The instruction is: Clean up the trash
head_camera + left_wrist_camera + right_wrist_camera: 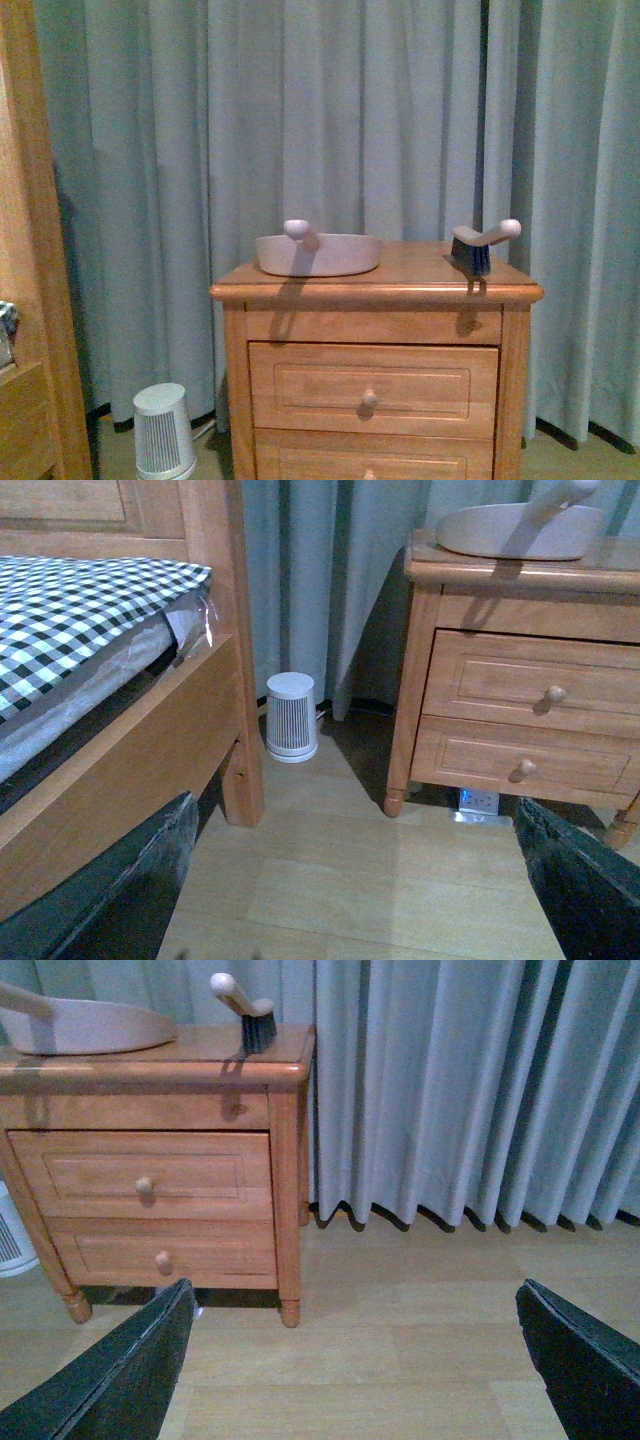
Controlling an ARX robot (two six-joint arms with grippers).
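Where the trash is: in none of the three views. No crumpled white wad shows on the wooden floor, on the nightstand or on the checked bedding, so it lies out of frame or hidden.
Left gripper: fingers spread wide with nothing between them, well above the floor, facing the gap between the bed frame and the nightstand.
Right gripper: also spread wide and empty, looking at the nightstand's right side and the grey-blue curtain.
Nightstand top: a pale dustpan sits on the left part with its handle raised. A hand brush with dark bristles stands near the right edge, well apart from the pan.
Floor by the bed: a small white slatted canister stands between bed frame and nightstand. It looks like an appliance, not rubbish.
Step in hand: by my reading, finding the wad. With both grippers empty, the task looks barely begun.
Doing it well: sweep the wrist views slowly over the bedding and the floor edges, and do not mistake the white canister for paper. Keep the fingers apart until the wad sits squarely between them, then pinch lightly, since tissue crushes and slips.
Writing: none readable. No brand or label is legible on the pan, brush or canister. A pale block under the nightstand, perhaps a power strip, is too small to read.
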